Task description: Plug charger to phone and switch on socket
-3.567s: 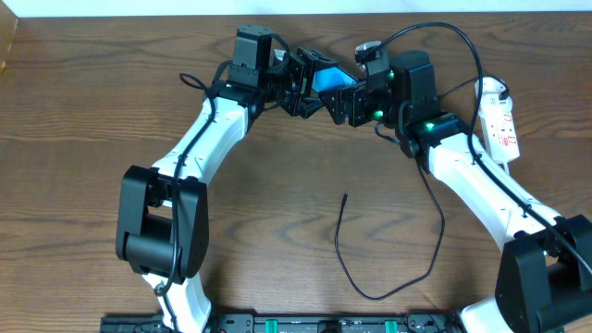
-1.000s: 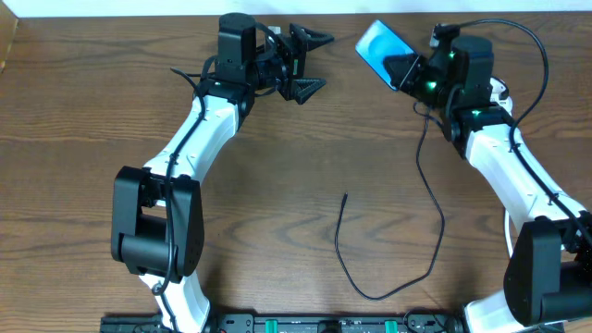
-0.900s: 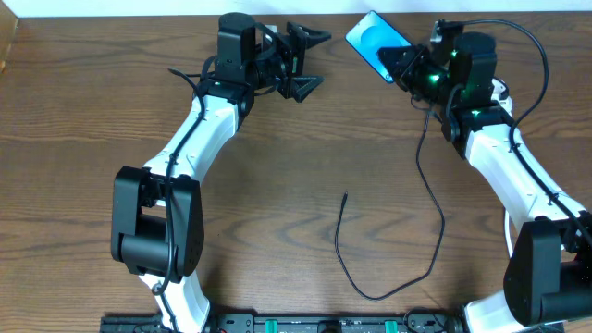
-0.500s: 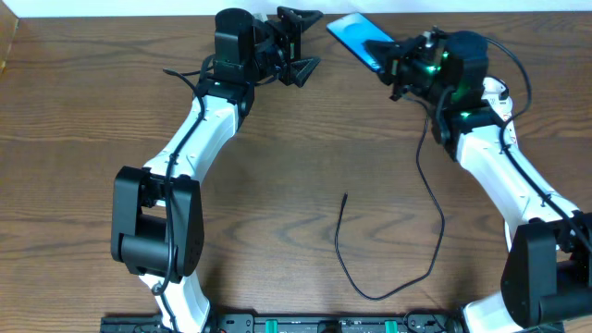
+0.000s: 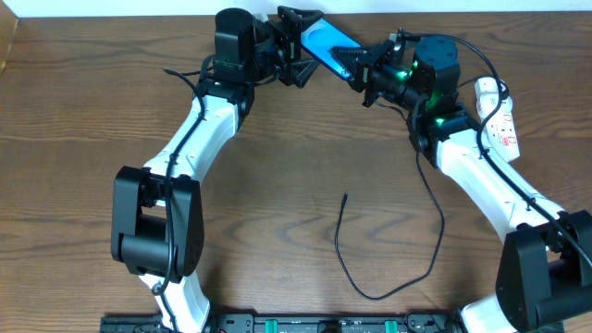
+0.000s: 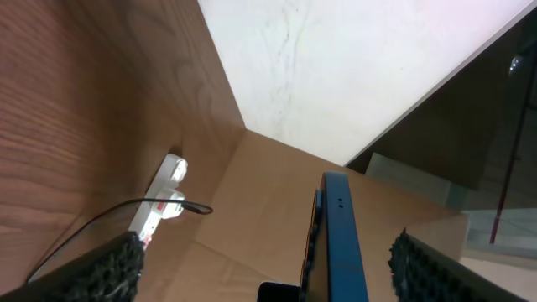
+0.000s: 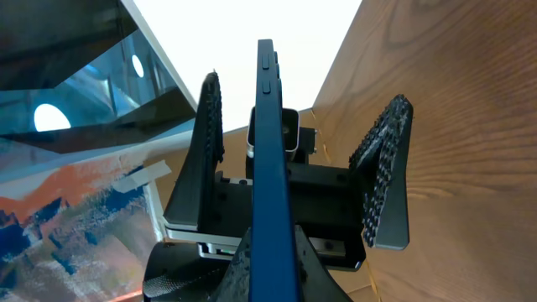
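Note:
The phone (image 5: 331, 42), blue and slim, is held in the air at the back of the table with my right gripper (image 5: 356, 65) shut on its right end. Its left end reaches between the fingers of my left gripper (image 5: 310, 41), which stands open around it without touching. In the left wrist view the phone (image 6: 340, 243) shows edge-on, nearer the right finger (image 6: 428, 268). The right wrist view has the phone (image 7: 270, 151) edge-on in my right gripper (image 7: 277, 273). The charger (image 5: 356, 277) lies loose on the table, its tip (image 5: 345, 196) free. The socket (image 5: 499, 116) lies far right.
The socket's white body (image 6: 159, 205) with a black cable beside it shows in the left wrist view. The charger's cable runs up under my right arm (image 5: 481, 176) toward the socket. The table's back edge (image 5: 416, 13) is close behind both grippers.
My right gripper has carried the phone leftward, from the back right to between the left gripper's open fingers. The left gripper has shifted only slightly. The charger has not moved.

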Robot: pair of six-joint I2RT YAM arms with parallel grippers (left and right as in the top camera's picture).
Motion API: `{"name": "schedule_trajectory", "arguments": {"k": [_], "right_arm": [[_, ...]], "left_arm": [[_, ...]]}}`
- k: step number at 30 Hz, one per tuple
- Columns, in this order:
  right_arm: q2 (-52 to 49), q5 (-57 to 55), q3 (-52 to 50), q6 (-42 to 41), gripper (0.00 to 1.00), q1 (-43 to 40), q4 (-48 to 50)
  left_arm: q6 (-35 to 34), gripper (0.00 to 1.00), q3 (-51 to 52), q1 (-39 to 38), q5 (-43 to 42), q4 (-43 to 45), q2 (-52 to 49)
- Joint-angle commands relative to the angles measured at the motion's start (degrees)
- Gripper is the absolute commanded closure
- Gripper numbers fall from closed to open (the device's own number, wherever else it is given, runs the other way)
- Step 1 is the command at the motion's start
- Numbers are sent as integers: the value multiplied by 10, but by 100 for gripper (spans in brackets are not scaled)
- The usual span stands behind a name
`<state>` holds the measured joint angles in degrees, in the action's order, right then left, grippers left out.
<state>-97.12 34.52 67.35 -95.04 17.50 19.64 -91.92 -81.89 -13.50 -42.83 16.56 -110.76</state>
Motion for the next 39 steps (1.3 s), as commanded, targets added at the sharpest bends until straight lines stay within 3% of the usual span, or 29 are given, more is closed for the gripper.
{"name": "schedule_trajectory", "arguments": {"k": [1,13,39], "right_arm": [[4,-1,8,-3,99,3,10],[4,-21,8,4,99,21,8],[4,-20,8,22,99,21,2]], "left_arm": [[-3,16,-3,4,-11,3,19],[-3,52,-3,4,-16,3,19],[-3,92,-3,4,-15,3,19]]}}
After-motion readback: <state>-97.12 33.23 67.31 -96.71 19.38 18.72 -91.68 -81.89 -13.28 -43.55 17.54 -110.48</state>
